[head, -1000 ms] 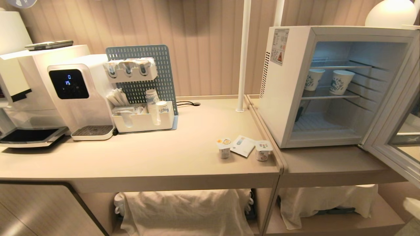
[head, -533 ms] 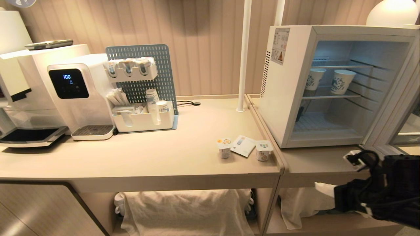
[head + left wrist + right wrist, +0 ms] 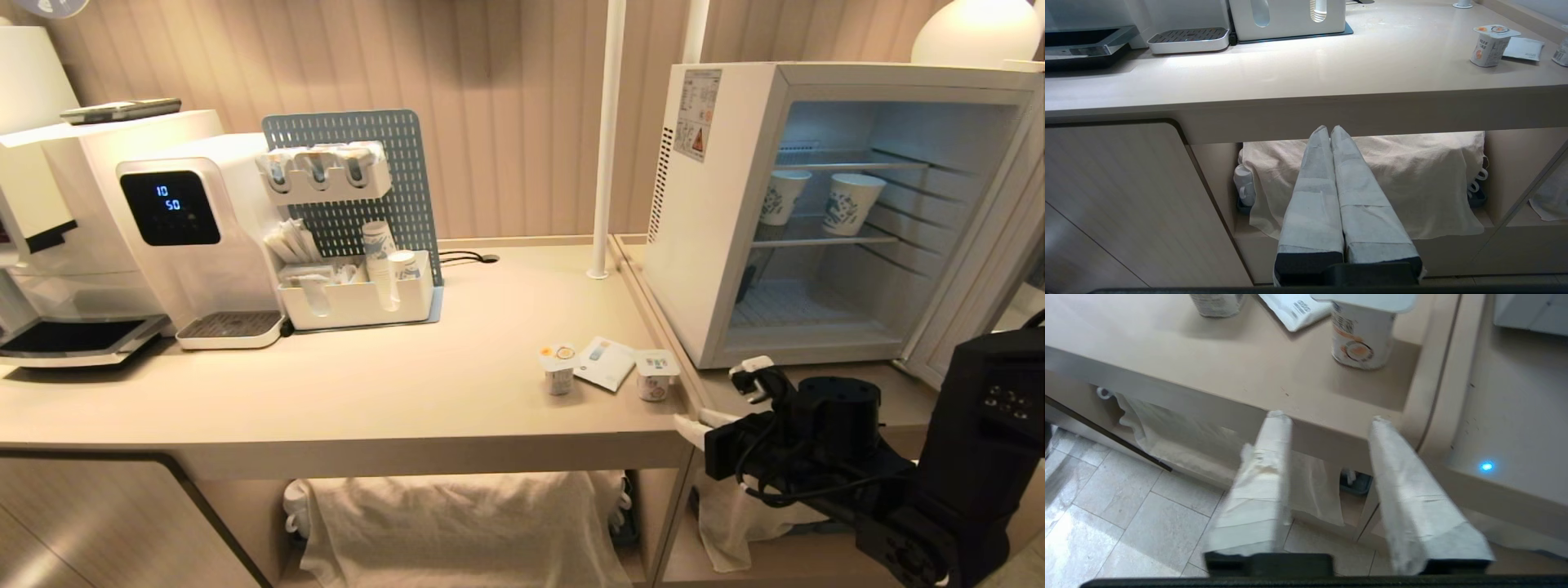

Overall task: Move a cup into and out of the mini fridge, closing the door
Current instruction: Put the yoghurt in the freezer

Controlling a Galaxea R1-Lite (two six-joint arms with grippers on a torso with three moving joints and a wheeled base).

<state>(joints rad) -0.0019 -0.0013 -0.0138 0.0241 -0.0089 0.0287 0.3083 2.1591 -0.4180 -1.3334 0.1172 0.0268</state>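
The mini fridge (image 3: pixel 702 245) stands on the lower counter at the right, its door (image 3: pixel 963 310) swung open to the right. Two patterned paper cups (image 3: pixel 781 196) (image 3: pixel 849 202) stand on its middle wire shelf. My right gripper (image 3: pixel 718 394) hovers at the counter's front edge, just right of a small sealed yogurt cup (image 3: pixel 655 374); it is open and holds nothing. In the right wrist view that gripper (image 3: pixel 1329 418) points at the counter edge below the same yogurt cup (image 3: pixel 1361 339). My left gripper (image 3: pixel 1329 130) is shut and empty, parked low before the under-counter shelf.
A second yogurt cup (image 3: pixel 558 367) and a flat white packet (image 3: pixel 606 362) lie left of the first. A water dispenser (image 3: pixel 192 237) and a white organiser with a pegboard (image 3: pixel 355 294) stand at the back left. A white pole (image 3: pixel 608 139) rises beside the fridge. Cloth-covered items (image 3: pixel 457 523) fill the shelf below.
My right arm has come into the head view from the lower right and swung down and left to the counter's front edge. Its fingers have opened. The left arm has not moved.
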